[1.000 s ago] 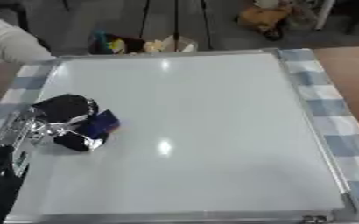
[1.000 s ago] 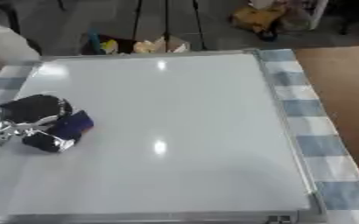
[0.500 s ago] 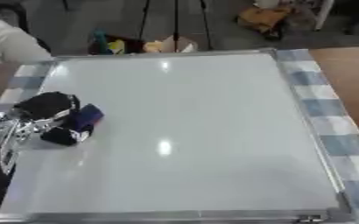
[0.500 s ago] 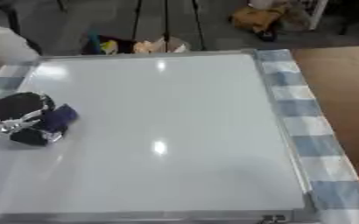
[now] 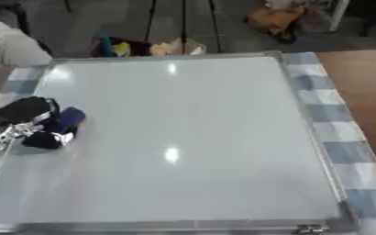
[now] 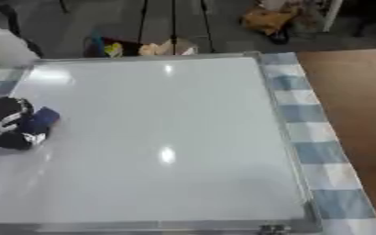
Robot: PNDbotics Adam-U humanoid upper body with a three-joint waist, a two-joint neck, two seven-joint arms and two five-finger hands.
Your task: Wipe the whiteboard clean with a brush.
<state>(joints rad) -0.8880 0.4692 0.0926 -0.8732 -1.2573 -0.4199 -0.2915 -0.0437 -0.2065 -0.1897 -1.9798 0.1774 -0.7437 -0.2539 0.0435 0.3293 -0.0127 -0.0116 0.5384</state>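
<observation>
Black robot hand point(image 5: 29, 120), silver joints

Left hand point(image 5: 24, 114) with the brush point(image 5: 56, 130) is further left and slightly farther up the whiteboard point(image 5: 183, 137) than 1 s ago, now at its left edge. Fingers are curled round the brush as before.

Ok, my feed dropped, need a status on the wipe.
Left hand shut on blue brush, at whiteboard's left edge. Right hand not in view. Board looks clean, nothing in the way.
</observation>
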